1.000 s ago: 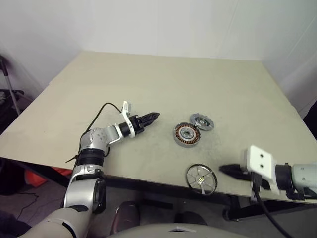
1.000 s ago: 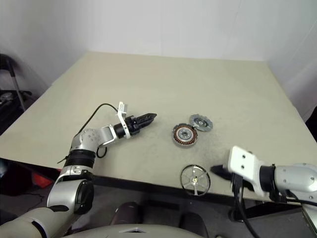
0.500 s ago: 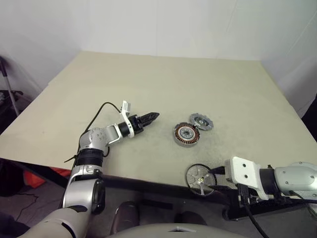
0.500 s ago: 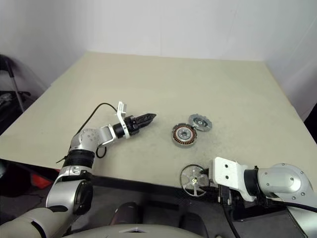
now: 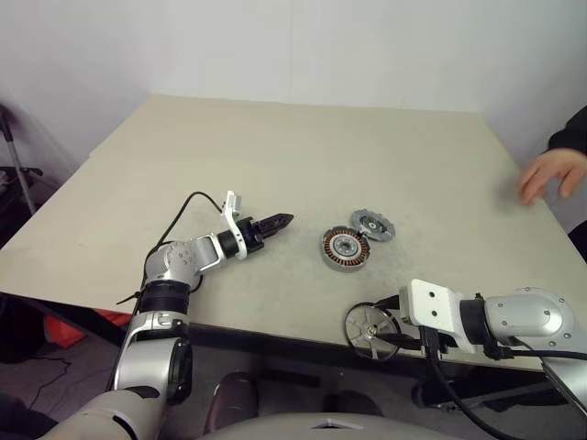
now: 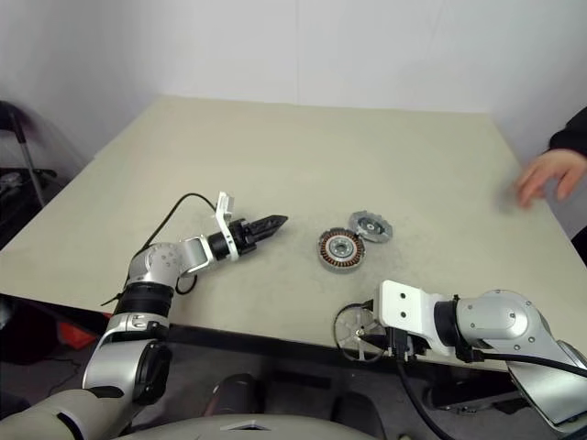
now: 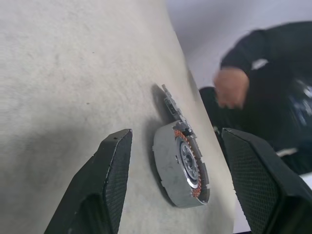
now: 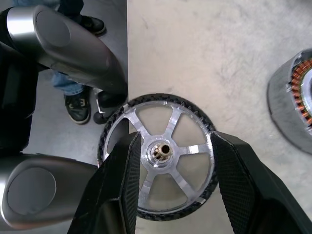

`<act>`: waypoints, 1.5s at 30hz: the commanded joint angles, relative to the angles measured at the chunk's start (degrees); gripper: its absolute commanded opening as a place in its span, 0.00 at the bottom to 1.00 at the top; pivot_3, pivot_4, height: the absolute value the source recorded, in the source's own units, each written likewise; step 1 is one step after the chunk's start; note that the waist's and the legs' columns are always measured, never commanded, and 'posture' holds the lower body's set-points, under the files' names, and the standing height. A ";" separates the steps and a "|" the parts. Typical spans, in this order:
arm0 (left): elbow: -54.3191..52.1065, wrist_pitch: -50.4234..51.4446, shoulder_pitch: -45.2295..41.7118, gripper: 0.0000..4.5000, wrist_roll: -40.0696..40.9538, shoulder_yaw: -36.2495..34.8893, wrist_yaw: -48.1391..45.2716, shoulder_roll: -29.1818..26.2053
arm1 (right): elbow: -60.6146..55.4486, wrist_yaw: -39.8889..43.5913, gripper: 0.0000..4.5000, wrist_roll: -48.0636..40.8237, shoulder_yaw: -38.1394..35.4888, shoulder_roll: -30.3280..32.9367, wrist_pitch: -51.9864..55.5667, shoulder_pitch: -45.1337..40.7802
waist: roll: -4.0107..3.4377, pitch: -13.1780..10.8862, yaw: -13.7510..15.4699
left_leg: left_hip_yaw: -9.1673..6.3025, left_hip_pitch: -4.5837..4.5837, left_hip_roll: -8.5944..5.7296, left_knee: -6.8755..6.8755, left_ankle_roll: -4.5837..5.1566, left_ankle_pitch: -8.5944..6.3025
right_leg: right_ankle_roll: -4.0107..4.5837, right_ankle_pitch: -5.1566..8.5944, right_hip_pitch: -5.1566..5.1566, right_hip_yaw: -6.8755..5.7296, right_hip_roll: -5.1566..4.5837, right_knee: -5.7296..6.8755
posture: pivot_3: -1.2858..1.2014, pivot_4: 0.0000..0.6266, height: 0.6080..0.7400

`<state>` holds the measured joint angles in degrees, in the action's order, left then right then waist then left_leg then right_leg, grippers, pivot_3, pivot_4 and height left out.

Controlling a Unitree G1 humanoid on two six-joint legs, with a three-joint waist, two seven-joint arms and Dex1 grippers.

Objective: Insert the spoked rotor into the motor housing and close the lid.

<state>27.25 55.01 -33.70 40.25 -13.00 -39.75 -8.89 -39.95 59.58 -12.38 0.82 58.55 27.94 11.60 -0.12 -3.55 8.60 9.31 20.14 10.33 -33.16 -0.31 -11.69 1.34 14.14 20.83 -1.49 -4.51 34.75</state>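
Observation:
The spoked rotor [image 5: 371, 331] lies flat at the table's front edge, its rim slightly past the edge. My right gripper [image 8: 174, 139] hovers over it, open, one finger on each side of the hub [image 8: 161, 150]. The motor housing [image 5: 346, 248], a ring of coppery windings, sits mid-table and also shows in the left wrist view [image 7: 183, 165]. The lid [image 5: 372, 225], a grey toothed disc, lies just behind the housing. My left gripper [image 5: 280, 220] is open and level over the table left of the housing, pointing at it, with nothing between its fingers [image 7: 109, 170].
A person's hand [image 5: 550, 174] hovers over the table's right edge. The table's front edge [image 8: 126, 73] runs under the rotor, with the floor and a person's shoes [image 8: 80, 105] below. A black cable [image 5: 183, 206] loops by my left wrist.
My right gripper has swung left to the rotor and opened over it. A person's hand has come in at the right. My left arm has stayed put.

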 commanded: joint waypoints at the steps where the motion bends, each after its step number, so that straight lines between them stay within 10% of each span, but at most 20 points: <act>1: -0.92 -1.05 -0.84 0.69 -0.04 -0.03 -0.97 -0.63 | 0.83 -0.51 0.51 0.43 1.10 -0.58 -1.20 -1.31 | 0.00 0.00 -0.02 | 0.00 0.00 0.00 0.00 0.00 0.00 | 0.00 0.00 0.00 0.00 0.00 0.00 | 0.52 0.00 1.00; 10: 0.36 -1.83 -1.23 0.69 -0.80 0.15 -1.79 -1.48 | 0.74 -1.75 0.51 0.17 4.49 -1.80 1.30 -3.94 | -0.01 0.01 -0.05 | 0.00 -0.01 0.00 0.00 0.00 0.00 | 0.01 -0.01 -0.01 0.00 0.00 0.03 | 0.52 0.00 1.00; 18: 0.33 -2.23 -0.81 0.69 -1.41 0.19 -2.25 -1.50 | -1.16 -2.26 0.01 -0.67 4.27 -1.75 3.91 -4.60 | -0.01 0.01 -0.03 | 0.00 -0.01 0.00 -0.01 -0.01 0.00 | 0.02 -0.01 0.00 0.01 0.00 0.03 | 0.52 0.00 1.00; 45: 0.13 -9.05 -1.05 0.69 -5.32 2.22 -3.71 -3.27 | 10.16 -9.94 0.01 5.01 3.73 -4.23 1.65 -12.03 | -0.02 0.01 -0.09 | 0.00 0.00 0.00 -0.04 -0.04 0.02 | 0.05 -0.03 0.01 0.01 0.00 0.09 | 0.52 0.00 1.00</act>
<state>28.42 47.19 -33.71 34.84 -10.77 -42.37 -11.43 -29.97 50.71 -8.60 5.20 54.49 31.38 0.73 -0.14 -3.54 8.51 9.32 20.14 10.33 -33.20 -0.36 -11.66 1.39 14.11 20.86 -1.48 -4.51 34.84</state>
